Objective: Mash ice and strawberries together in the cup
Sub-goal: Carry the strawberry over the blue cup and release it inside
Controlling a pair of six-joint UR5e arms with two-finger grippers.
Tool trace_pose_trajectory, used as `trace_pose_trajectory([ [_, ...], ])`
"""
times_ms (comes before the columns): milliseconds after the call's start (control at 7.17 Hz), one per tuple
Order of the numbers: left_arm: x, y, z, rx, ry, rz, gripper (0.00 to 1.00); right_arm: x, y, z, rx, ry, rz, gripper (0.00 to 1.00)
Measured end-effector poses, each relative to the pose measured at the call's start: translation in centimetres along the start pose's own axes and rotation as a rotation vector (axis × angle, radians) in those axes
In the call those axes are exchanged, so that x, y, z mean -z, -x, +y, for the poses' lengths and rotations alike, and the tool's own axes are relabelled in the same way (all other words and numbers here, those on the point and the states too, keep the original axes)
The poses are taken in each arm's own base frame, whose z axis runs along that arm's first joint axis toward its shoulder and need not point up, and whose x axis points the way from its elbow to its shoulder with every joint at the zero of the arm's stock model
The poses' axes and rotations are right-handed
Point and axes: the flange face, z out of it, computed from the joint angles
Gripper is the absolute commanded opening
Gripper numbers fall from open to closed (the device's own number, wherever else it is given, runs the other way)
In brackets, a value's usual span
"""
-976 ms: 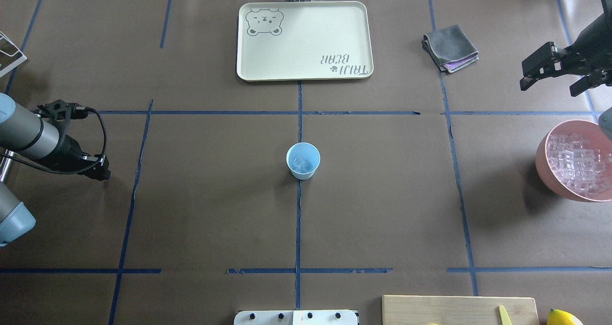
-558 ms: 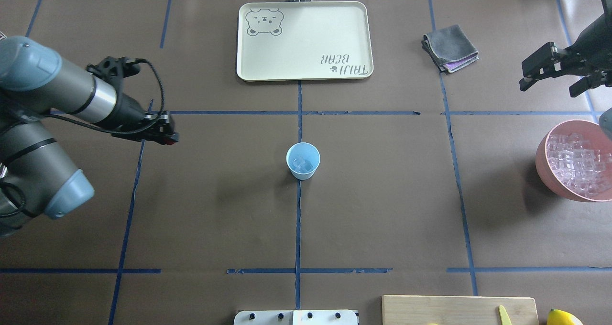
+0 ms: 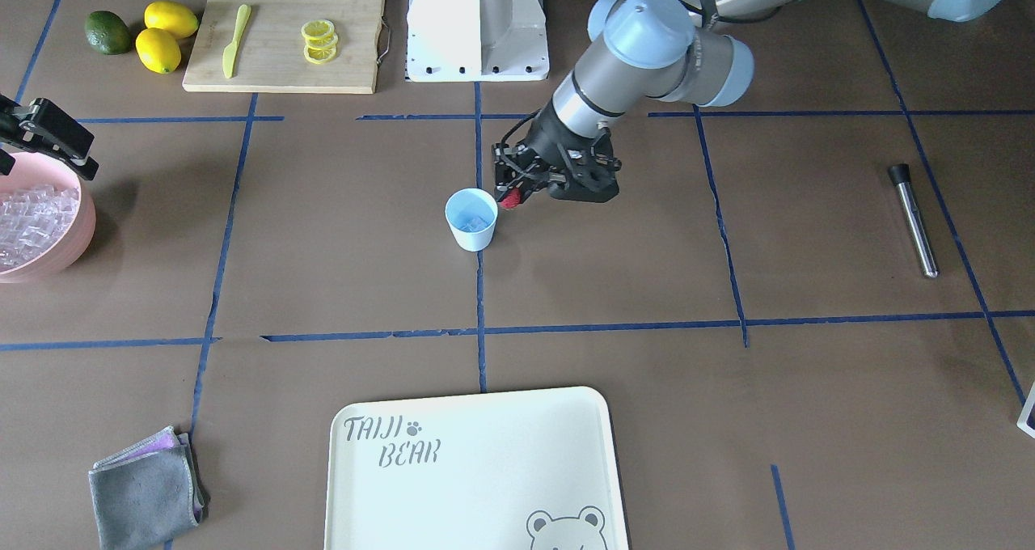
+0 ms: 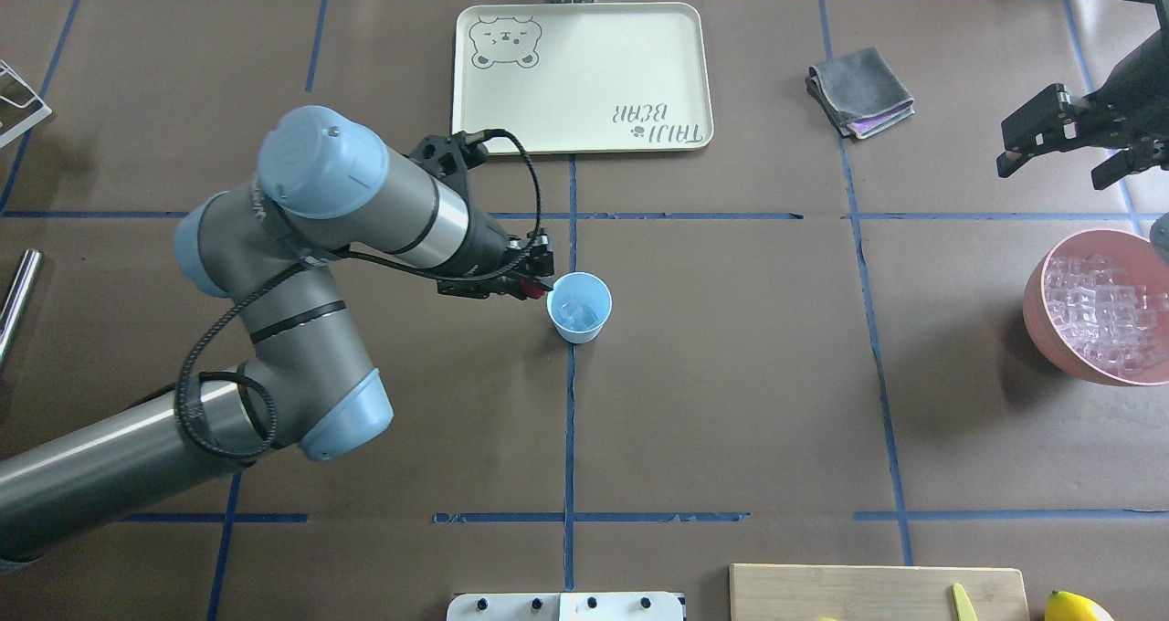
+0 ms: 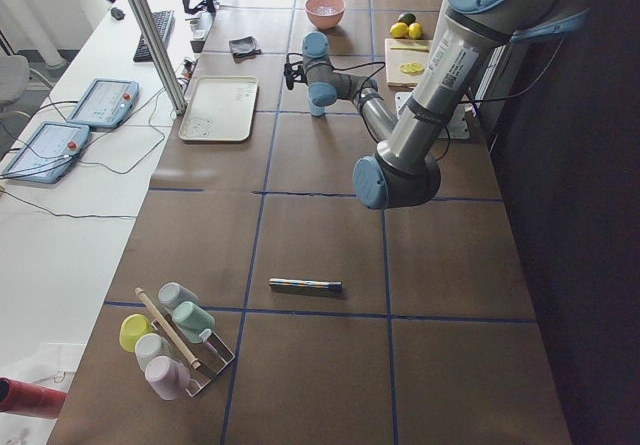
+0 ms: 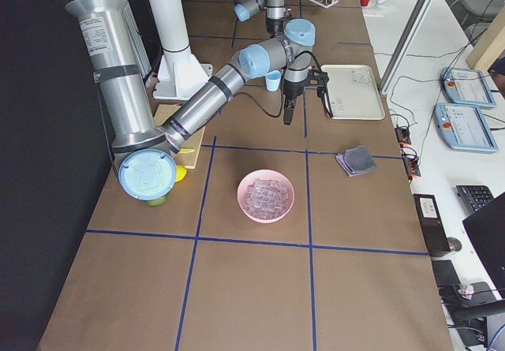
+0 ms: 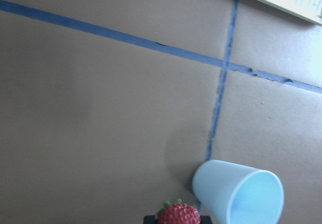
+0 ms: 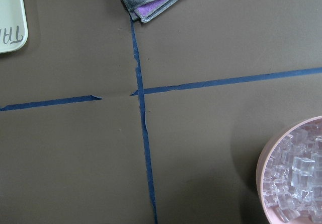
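The light-blue cup [image 4: 579, 307] stands at the table's middle on the blue tape line, with a few clear ice cubes [image 4: 581, 312] in its bottom. My left gripper [image 4: 534, 283] hovers just left of the cup's rim, shut on a red strawberry [image 4: 529, 289]. In the front-facing view the strawberry [image 3: 509, 200] hangs just off the rim of the cup [image 3: 471, 219]. The left wrist view shows the strawberry [image 7: 178, 215] at the bottom edge beside the cup [image 7: 239, 191]. My right gripper [image 4: 1050, 166] is raised at the far right, open and holding nothing.
A pink bowl [image 4: 1037, 315] full of ice sits at the right edge under the right arm. A cream tray [image 4: 584, 64] and a folded grey cloth [image 4: 860, 91] lie at the back. Near the robot's base are a cutting board [image 3: 283, 69], lemon slices [image 3: 318, 40] and whole fruit. A metal rod [image 3: 914, 220] lies on the left side.
My left arm has swept in from the table's left edge to the middle, carrying the strawberry up beside the cup. The right gripper has barely moved.
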Motion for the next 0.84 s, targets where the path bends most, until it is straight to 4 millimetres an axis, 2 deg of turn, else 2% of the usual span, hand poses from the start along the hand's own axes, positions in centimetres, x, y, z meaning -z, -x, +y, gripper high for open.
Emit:
trace_pose_trajectory([
  [139,-0.97,-1.26,0.19,0.004,-0.005,0.001,0.15,-0.01,0.0,0.04,-0.001,0.004,-0.005,1.0],
  [279,-1.36,-1.72,0.21,0.004,-0.007,0.001,0.55,-0.03,0.0,0.06,-0.002,0.006,-0.007,1.0],
  [418,-1.52,-1.85,0.2,0.004,-0.008,0.001,0.71,-0.06,-0.02,0.06,-0.002,0.007,-0.007,1.0],
  [558,-1.58,-1.84,0.18,0.003,-0.008,0.001,0.79,-0.08,-0.02,0.05,-0.002,0.008,-0.007,1.0],
  [836,-1.56,-1.93,0.29,0.001,-0.007,0.003,0.81,-0.09,-0.04,0.04,-0.004,0.009,-0.007,1.0],
])
